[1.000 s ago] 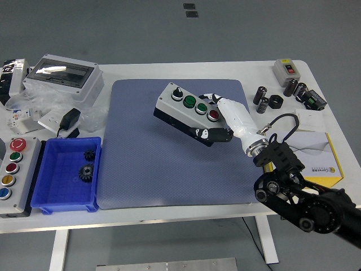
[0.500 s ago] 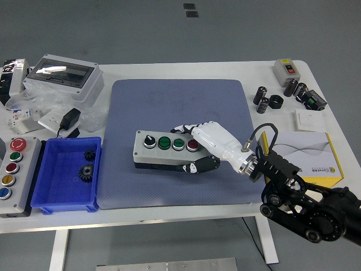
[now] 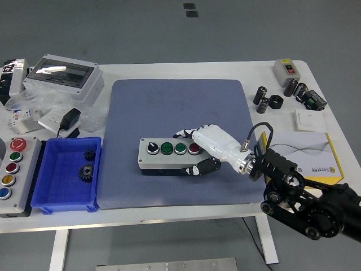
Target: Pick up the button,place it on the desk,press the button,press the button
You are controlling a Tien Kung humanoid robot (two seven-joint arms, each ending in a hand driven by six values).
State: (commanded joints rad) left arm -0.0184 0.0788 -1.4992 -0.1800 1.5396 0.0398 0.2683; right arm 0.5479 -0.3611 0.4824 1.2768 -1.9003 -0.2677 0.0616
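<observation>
A grey button box (image 3: 169, 154) with a black knob, two green buttons and a red button lies flat on the blue-grey mat (image 3: 180, 107), near its front middle. My right hand (image 3: 198, 151), white with black fingertips, wraps the box's right end: its fingers (image 3: 186, 134) reach over the far side and the thumb (image 3: 202, 167) lies along the front face. The black right arm (image 3: 304, 200) comes in from the lower right. The left arm is out of view.
A blue bin (image 3: 66, 175) holding two black gears stands left of the mat. A second button box (image 3: 13, 169) lies at the far left edge. A grey enclosure (image 3: 63, 77) and bagged parts are back left; black cylinders (image 3: 269, 99), a small switch box (image 3: 286, 69) and a yellow-white box (image 3: 307, 151) are right.
The right hand carried the button box from a raised, tilted pose at the mat's middle right down and to the left. The box now lies flat on the mat, the hand around it.
</observation>
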